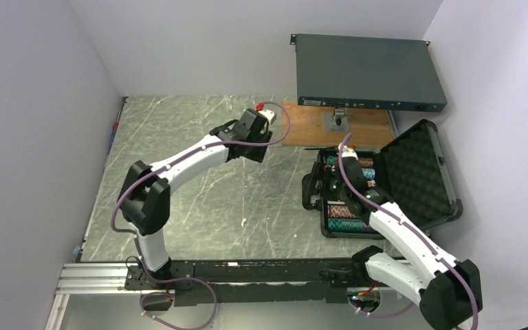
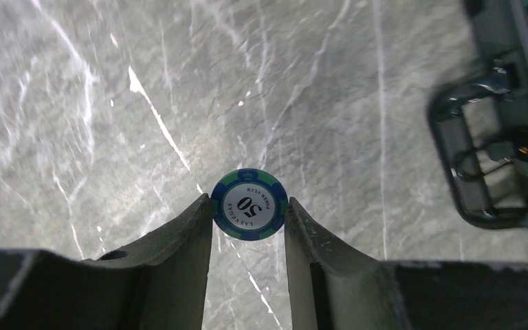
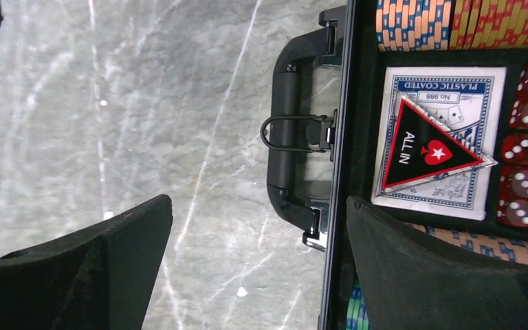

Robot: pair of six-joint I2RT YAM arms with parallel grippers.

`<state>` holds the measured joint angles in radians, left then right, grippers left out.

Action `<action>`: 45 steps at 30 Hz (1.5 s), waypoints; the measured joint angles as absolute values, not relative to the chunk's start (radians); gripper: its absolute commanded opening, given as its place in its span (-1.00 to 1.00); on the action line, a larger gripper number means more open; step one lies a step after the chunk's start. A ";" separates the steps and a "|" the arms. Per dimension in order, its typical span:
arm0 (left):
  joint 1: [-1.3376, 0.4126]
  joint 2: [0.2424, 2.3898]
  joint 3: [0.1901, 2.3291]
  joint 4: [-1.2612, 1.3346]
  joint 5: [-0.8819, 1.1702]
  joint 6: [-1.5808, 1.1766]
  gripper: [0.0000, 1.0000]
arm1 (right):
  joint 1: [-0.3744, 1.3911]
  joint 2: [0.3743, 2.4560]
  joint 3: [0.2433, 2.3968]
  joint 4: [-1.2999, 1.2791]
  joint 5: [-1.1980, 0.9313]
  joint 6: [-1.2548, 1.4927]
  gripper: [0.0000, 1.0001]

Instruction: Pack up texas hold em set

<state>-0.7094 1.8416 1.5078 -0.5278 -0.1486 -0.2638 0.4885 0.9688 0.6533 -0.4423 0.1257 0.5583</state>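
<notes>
Grips blue-green 50 chip (image 2: 249, 205) between fingers of left end effector (image 2: 248, 205), above table (image 1: 199, 124), left of case (image 1: 416, 168). Spreads right end effector (image 3: 258, 206) wide over handle (image 3: 285, 137) of open case, at table's right side.

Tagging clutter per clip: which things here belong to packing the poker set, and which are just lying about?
Job: 50 chip in left hand, open case, card deck, ALL IN triangle, red dice.
Lying about: dark rack-mount box, wooden board.
</notes>
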 measured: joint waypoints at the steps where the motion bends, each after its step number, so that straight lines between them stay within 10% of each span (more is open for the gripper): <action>1: -0.710 1.823 1.506 -0.526 -0.133 -0.246 -0.35 | 0.450 0.952 0.638 -0.424 0.075 0.562 0.95; 11: -0.762 1.580 1.304 -0.408 -0.014 -0.040 -0.33 | 0.237 0.895 0.497 -0.138 -0.511 0.689 0.92; 25: -0.902 1.506 1.224 -0.348 0.028 0.067 -0.33 | 0.221 1.026 0.502 0.245 -0.739 0.923 0.87; 45: -0.947 1.506 1.224 -0.356 0.030 0.086 -0.35 | 0.322 1.242 0.498 0.384 -0.798 0.990 0.12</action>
